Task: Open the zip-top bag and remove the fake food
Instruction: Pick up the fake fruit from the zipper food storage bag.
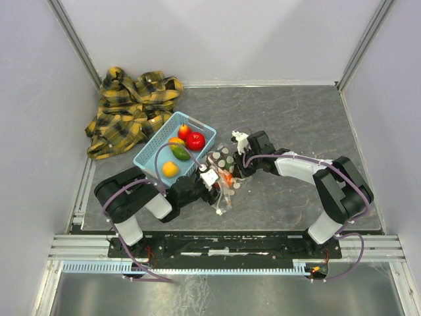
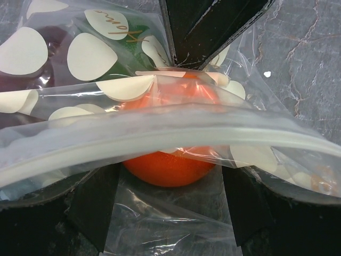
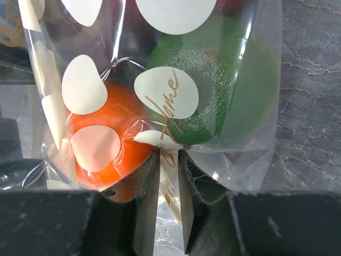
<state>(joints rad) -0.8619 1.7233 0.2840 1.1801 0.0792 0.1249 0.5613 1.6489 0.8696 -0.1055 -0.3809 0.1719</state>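
Top external view shows the grey marbled worktop [image 1: 296, 118] bearing a light blue slotted plastic basket [image 1: 146, 156] and, just beside it, the clear white-dotted zip-top bag [image 1: 222, 161] holding a green plastic fruit [image 3: 213, 90] and an orange plastic fruit [image 2: 168, 170], its edge pinched in the clenched right end effector [image 3: 169, 181], the left end effector [image 2: 170, 181] released astride the orange.

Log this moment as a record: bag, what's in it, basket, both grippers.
bag: clear, white-dotted, between the two grippers
in bag: orange fruit, green fruit
left gripper: open, fingers either side of the orange fruit, zip strip lying across it
right gripper: shut on bag film, below the green fruit
basket: beside bag on the left arm's side, holds several fruits, among them a red fruit
cloth: plaid, crumpled behind basket
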